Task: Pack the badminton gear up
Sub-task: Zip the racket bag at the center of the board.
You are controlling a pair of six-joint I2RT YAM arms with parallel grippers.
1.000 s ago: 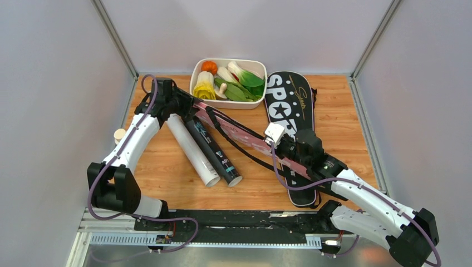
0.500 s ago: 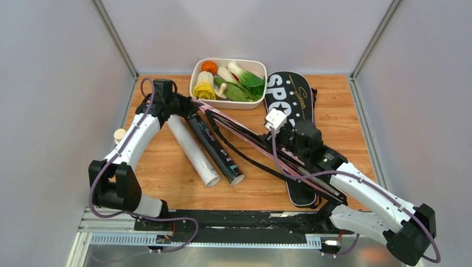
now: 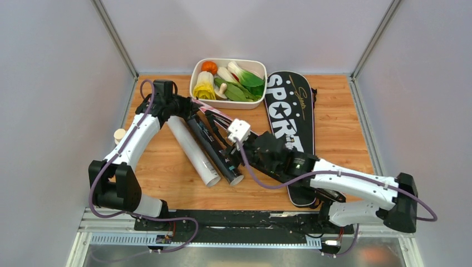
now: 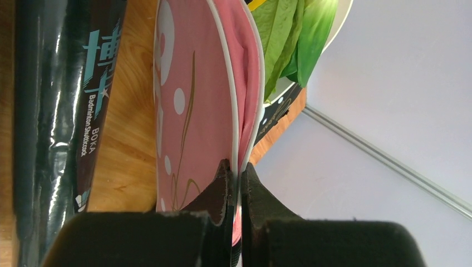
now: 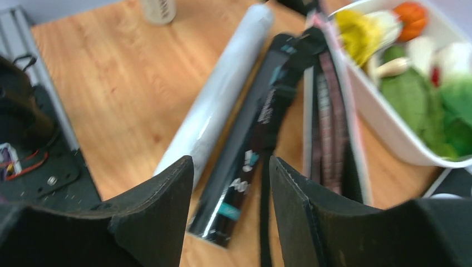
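Note:
The pink racquet cover (image 4: pixel 195 100) stands on edge beside the black tube (image 4: pixel 61 111), and my left gripper (image 4: pixel 239 167) is shut on its white-piped rim. From above, the left gripper (image 3: pixel 186 105) sits at the cover's far end (image 3: pixel 214 113). My right gripper (image 3: pixel 232 149) hangs open over the near ends of the white tube (image 3: pixel 192 147) and black tube (image 3: pixel 214 144), holding nothing. In the right wrist view the right gripper (image 5: pixel 231 167) frames the black tube (image 5: pixel 250 144), with the white tube (image 5: pixel 217 94) to its left. The black "SPORT" cover (image 3: pixel 289 105) lies flat at the right.
A white tray (image 3: pixel 196 69) of toy vegetables stands at the back centre, close to the pink cover's far end. A small cream-capped bottle (image 3: pixel 119 134) sits by the left wall. A black strap (image 5: pixel 266 211) trails across the wood under the right gripper.
The left gripper shut on the pink cover's far end. The right gripper let go of the cover, opened and swung left over the tubes.

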